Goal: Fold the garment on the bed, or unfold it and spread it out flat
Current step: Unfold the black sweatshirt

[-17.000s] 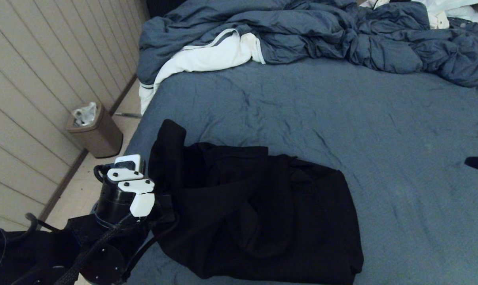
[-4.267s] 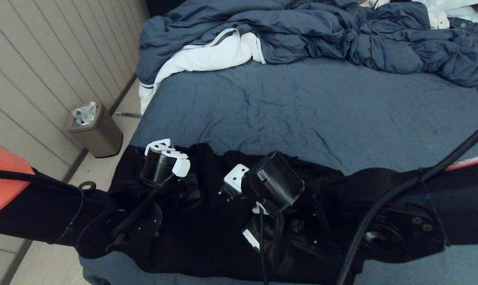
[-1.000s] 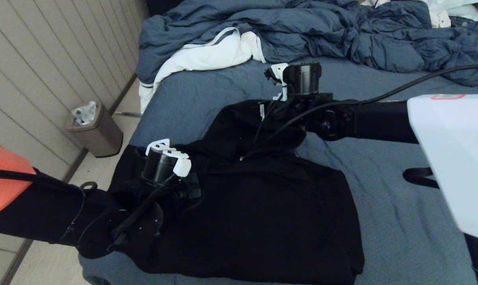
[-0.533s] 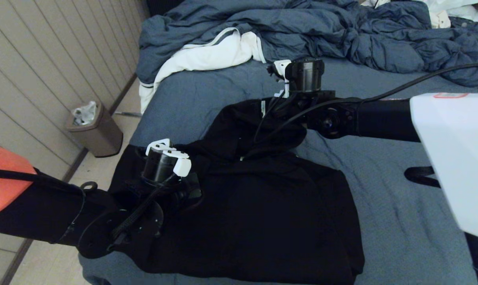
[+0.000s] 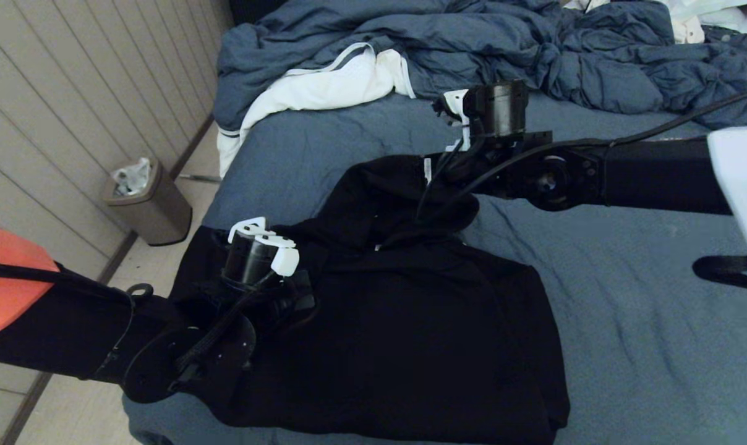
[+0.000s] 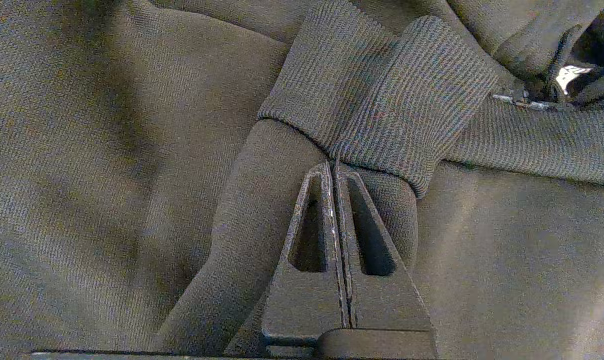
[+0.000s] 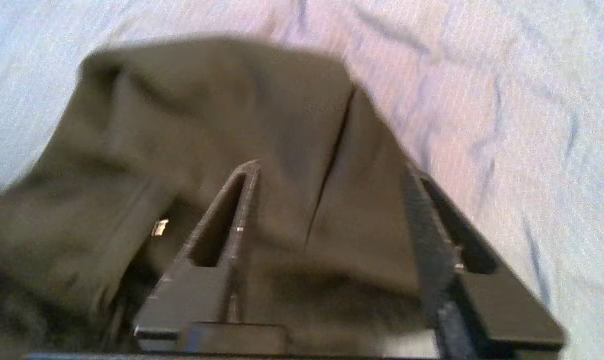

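**Hoodie half spread, its hood end under the right hand**

From the head view, the black hoodie (image 5: 404, 321) lies on the near-left part of the bed (image 5: 627, 296), its body a broad dark slab near the front edge and a narrower part, probably the hood, running away toward the rumpled blue-grey duvet (image 5: 534, 55) at the far end. The hoodie's long axis runs from near to far. The left hand (image 5: 287, 296) is low on the near-left side of the hoodie; the right hand (image 5: 438, 179) reaches in from the right over the far, narrow end, so it is the nearer one to that end. A white cloth (image 5: 324, 86) lies well beyond, and a bin (image 5: 148, 201) stands on the floor.

In the left wrist view, the left hand (image 6: 334, 172) has its two fingers pressed together, tips against a ribbed cuff (image 6: 382, 115); I cannot tell whether any fabric is pinched between them.

In the right wrist view, the right hand (image 7: 332, 172) stands partly open, and the dark fabric (image 7: 242, 130) spreads ahead of it and between the fingers without being clamped, bed sheet beyond. My guess is that any further spreading would pull this end farther away along that long axis.
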